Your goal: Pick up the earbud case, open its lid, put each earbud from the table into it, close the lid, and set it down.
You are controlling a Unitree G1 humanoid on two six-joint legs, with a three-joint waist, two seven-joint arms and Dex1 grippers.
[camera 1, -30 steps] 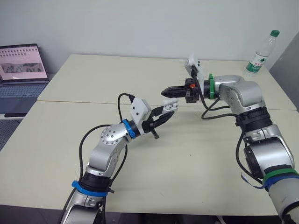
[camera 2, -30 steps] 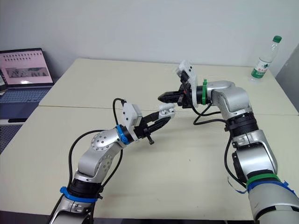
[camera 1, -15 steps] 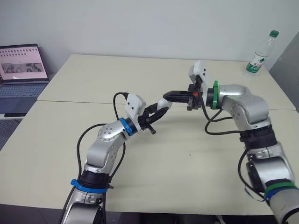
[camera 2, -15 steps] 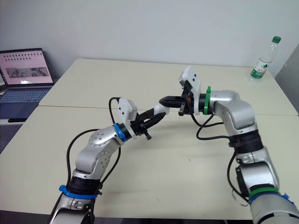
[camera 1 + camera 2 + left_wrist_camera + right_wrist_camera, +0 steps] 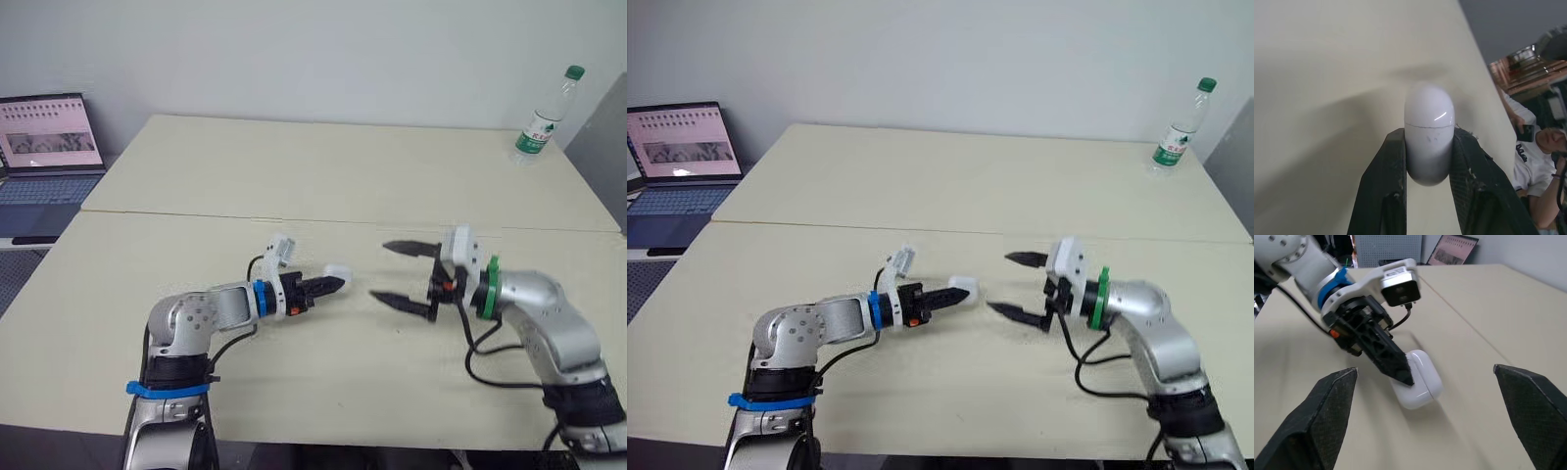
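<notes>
Progress looked nearly complete: the earbud case [image 5: 336,271], its lid [image 5: 1429,105] shut along the seam, was pinched between the fingers of the left gripper [image 5: 331,284], low over the table [image 5: 294,176] near its front middle, though contact with the surface could not be told. The right gripper [image 5: 378,269] hung near it, jaws spread wide and empty. Judged left: setting the case down fully and letting go.

The lower half of the earbud case [image 5: 1429,120] is covered by the fingers [image 5: 1383,186] of the left pincer [image 5: 1429,143], and its underside is not seen. The laptop [image 5: 44,147] is cut off by the left edge. The bottle [image 5: 542,113] label is too small to be read. A person [image 5: 1537,161] beyond the counter [image 5: 1327,73] is cut off by the picture's edge.
</notes>
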